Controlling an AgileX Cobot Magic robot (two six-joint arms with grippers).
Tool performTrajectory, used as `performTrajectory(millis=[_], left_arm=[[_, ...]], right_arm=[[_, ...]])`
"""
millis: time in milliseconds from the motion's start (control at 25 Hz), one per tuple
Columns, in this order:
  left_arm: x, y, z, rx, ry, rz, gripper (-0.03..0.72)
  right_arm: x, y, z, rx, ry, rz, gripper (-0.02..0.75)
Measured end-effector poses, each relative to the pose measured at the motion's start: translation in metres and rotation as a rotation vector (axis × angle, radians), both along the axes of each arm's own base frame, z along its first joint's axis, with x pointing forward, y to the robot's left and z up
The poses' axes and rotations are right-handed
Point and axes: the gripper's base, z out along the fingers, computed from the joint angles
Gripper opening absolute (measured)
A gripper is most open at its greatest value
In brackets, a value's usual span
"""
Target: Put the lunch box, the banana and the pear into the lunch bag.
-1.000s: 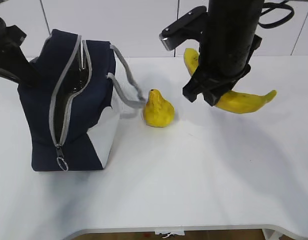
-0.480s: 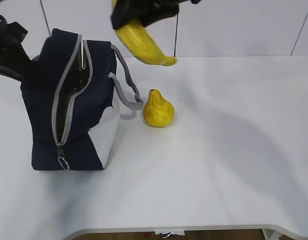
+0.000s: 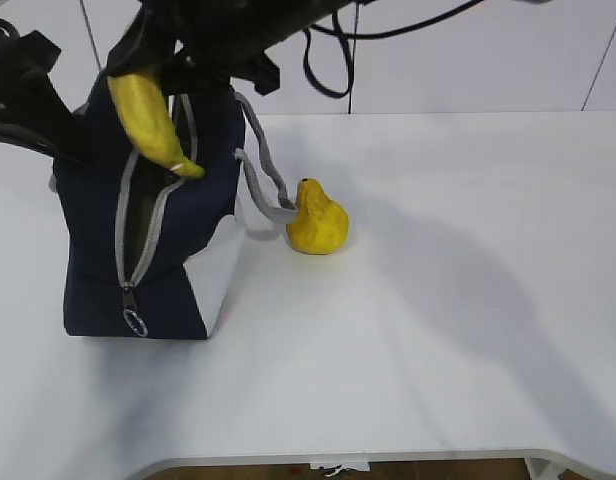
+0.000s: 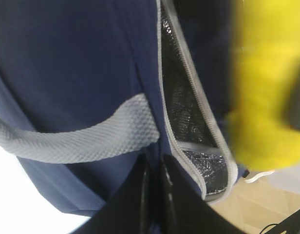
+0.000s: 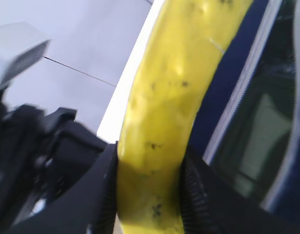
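Banana point(image 3: 148, 120) sat clamped in your right end effector point(image 5: 147, 190) over the lunch bag point(image 3: 88, 250), whose fabric your closed left end effector point(image 4: 155, 195) pinched, so you needed its tip aligned with the zipper gap before lowering.

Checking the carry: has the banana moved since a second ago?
Yes. The banana went left, from right of the pear to the lunch bag opening.
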Motion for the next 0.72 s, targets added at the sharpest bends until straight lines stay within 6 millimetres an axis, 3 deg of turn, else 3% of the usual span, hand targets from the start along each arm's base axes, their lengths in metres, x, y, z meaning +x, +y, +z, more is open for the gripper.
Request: performTrajectory(millis=[320,720], left_arm=[[0.000,0.000,0.000,-0.001,0.000,0.000,-0.006],[0.000,0.000,0.000,-0.001,-0.002,0.002,-0.006]], right_arm=[[0.015,0.013,-0.041,0.021,0.015,0.039,0.265],[0.014,0.013,-0.067,-0.097,0.039,0.121,0.283]])
